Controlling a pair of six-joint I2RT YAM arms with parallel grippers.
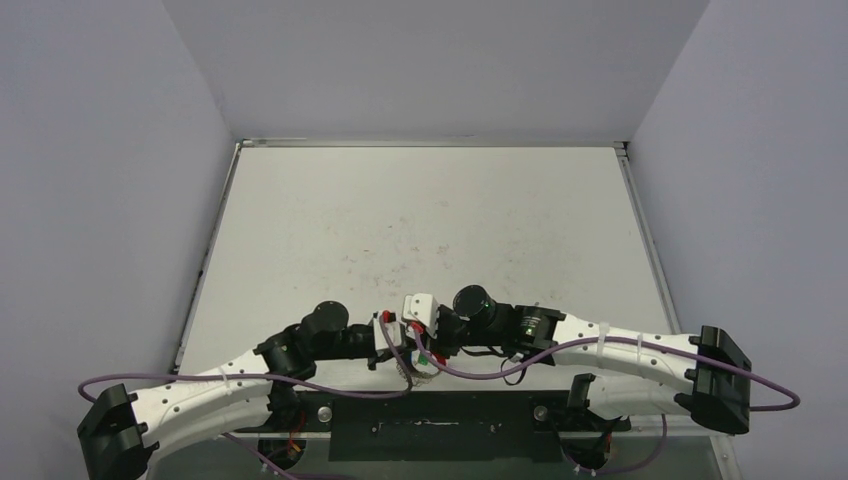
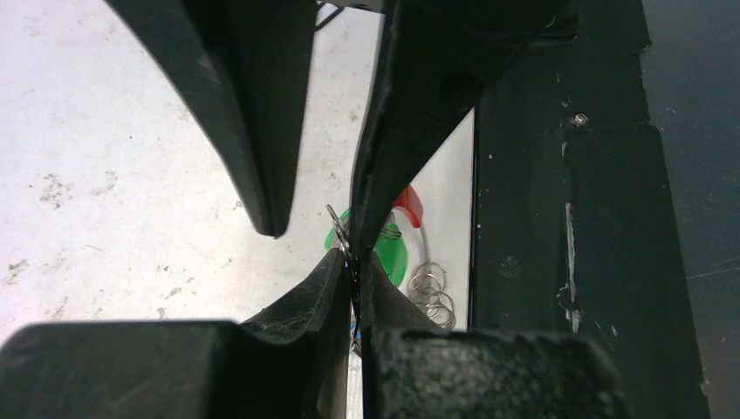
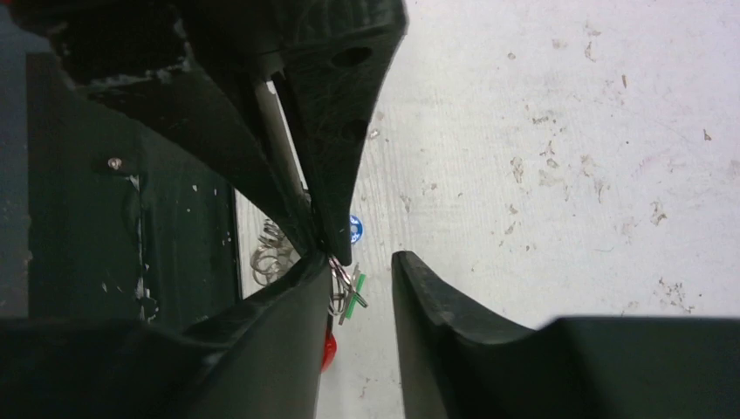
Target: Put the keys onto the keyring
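Both grippers meet low over the table's near edge. My left gripper [image 2: 355, 262] is shut on a thin silver ring that carries the green key [image 2: 394, 255]. In the right wrist view that green key [image 3: 351, 295] hangs edge-on from the pinched ring. My right gripper [image 3: 360, 258] is open around it, with its left finger against the ring. The keyring's grey coil [image 2: 433, 293] and its red section [image 2: 408, 206] lie just behind, by the black plate. A blue key head [image 3: 354, 229] peeks out past the left fingertips. In the top view the wrists hide most of this cluster [image 1: 418, 352].
The black base plate [image 1: 430, 422] runs along the near edge, right beside the keyring coil [image 3: 269, 255]. Purple cables [image 1: 330, 388] loop off both arms near the wrists. The scuffed white table [image 1: 420, 220] stretches away, with grey walls on three sides.
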